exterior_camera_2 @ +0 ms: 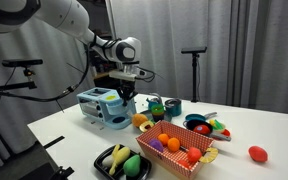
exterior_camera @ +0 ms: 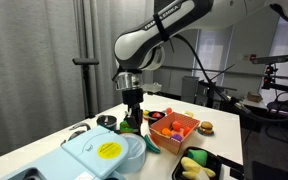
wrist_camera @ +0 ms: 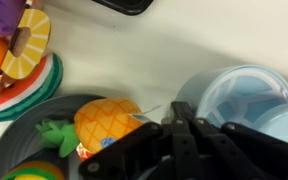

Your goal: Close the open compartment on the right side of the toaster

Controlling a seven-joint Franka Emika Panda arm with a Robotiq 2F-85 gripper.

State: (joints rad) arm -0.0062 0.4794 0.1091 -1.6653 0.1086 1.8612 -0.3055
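My hand (wrist_camera: 177, 112) is closed, its fingers pressed together, low over the surface (exterior_camera_2: 269, 125). The toaster (exterior_camera: 84, 152) stands at one end of the surface. Its compartment (wrist_camera: 239, 92) sticks out from the body, just beside my fingertips. On my other side a pineapple (wrist_camera: 106, 122) lies in a bowl (wrist_camera: 14, 150).

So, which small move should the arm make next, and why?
Probably ease the tool sideways onto the open compartment and begin pushing it towards the toaster body. In the wrist view the shut tool hangs beside the pale blue compartment, near the toy pineapple, and seems not yet to touch it.
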